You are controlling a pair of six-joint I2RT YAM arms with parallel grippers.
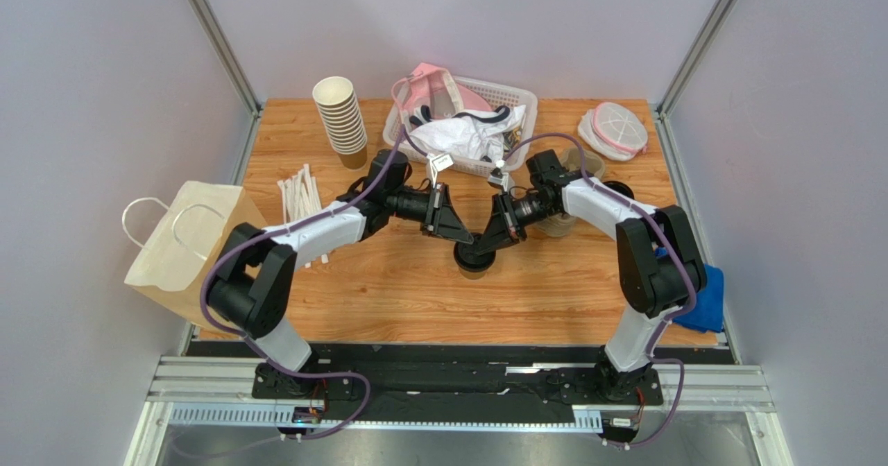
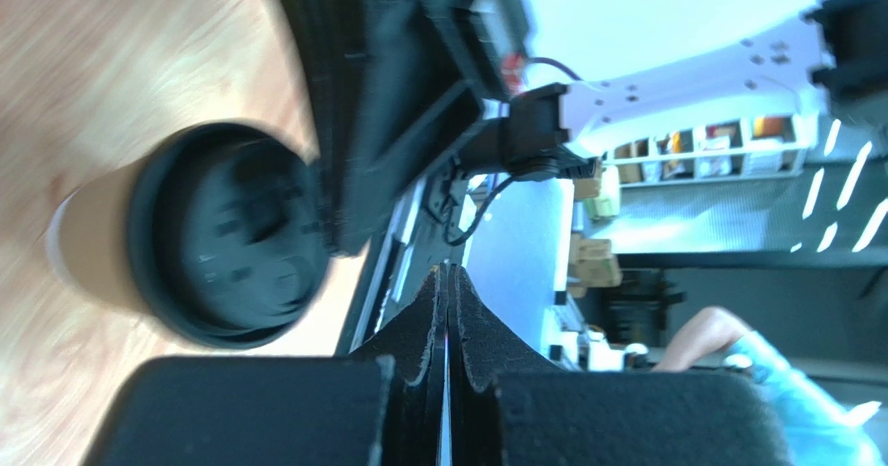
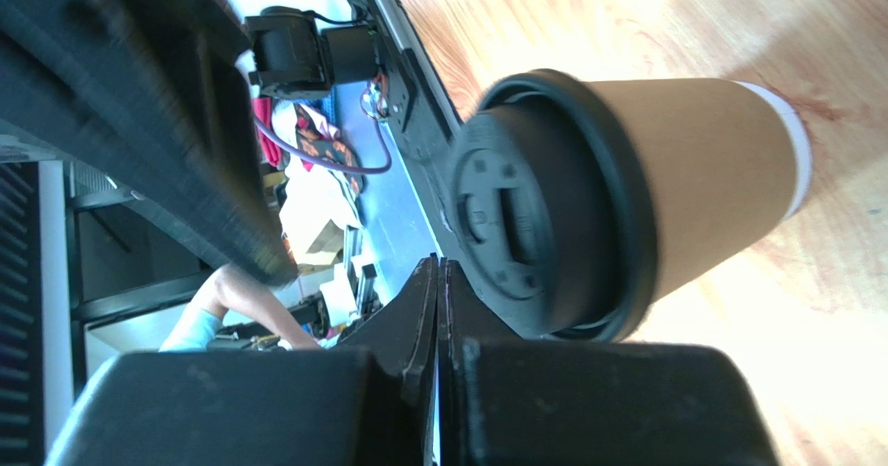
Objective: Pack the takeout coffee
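Note:
The takeout coffee (image 1: 474, 262), a kraft-brown paper cup with a round black lid, stands upright mid-table. My left gripper (image 1: 457, 233) and right gripper (image 1: 493, 239) meet just over its lid from either side, both shut and empty. In the left wrist view the lidded cup (image 2: 219, 248) lies left of my shut left gripper (image 2: 448, 277), with the right arm's dark gripper above it. In the right wrist view the cup (image 3: 709, 175) lies right of my shut right gripper (image 3: 438, 268); its lid (image 3: 542, 211) nearly meets the fingers. I cannot tell if either gripper touches the lid.
A kraft paper bag (image 1: 186, 246) lies at the left edge. A stack of lidless cups (image 1: 342, 121) and white sticks (image 1: 300, 198) sit back left. A white basket (image 1: 519, 98) of clutter stands behind the grippers. A blue cloth (image 1: 711, 298) lies at the right edge.

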